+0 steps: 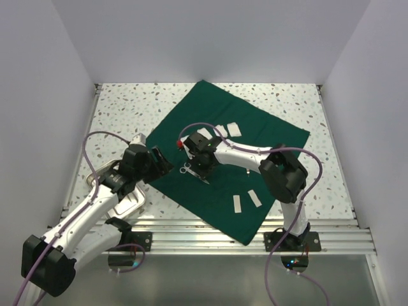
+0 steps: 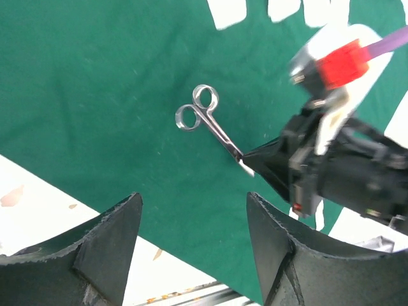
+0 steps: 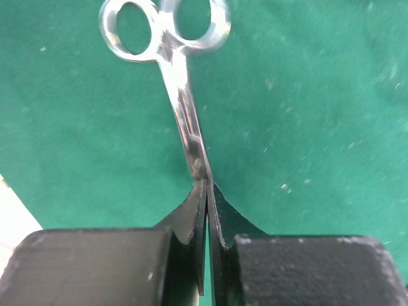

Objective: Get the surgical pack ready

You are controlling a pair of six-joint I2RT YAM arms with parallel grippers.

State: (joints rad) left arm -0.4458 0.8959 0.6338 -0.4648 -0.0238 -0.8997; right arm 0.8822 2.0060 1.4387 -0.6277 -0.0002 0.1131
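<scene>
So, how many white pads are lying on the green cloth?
6 pads: four beyond the right gripper, two near the cloth's front corner. Its arm may hide more.

Right pincer (image 3: 206,188) clamped on scissors (image 3: 183,108), green drape (image 3: 306,95) beneath

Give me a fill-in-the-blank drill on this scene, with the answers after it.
The right gripper is ____ on the blade end of the scissors.
Beneath the scissors lies the spread dark ____ drape.
The left gripper is ____ and holds nothing.
Missing words: shut; green; open.
</scene>
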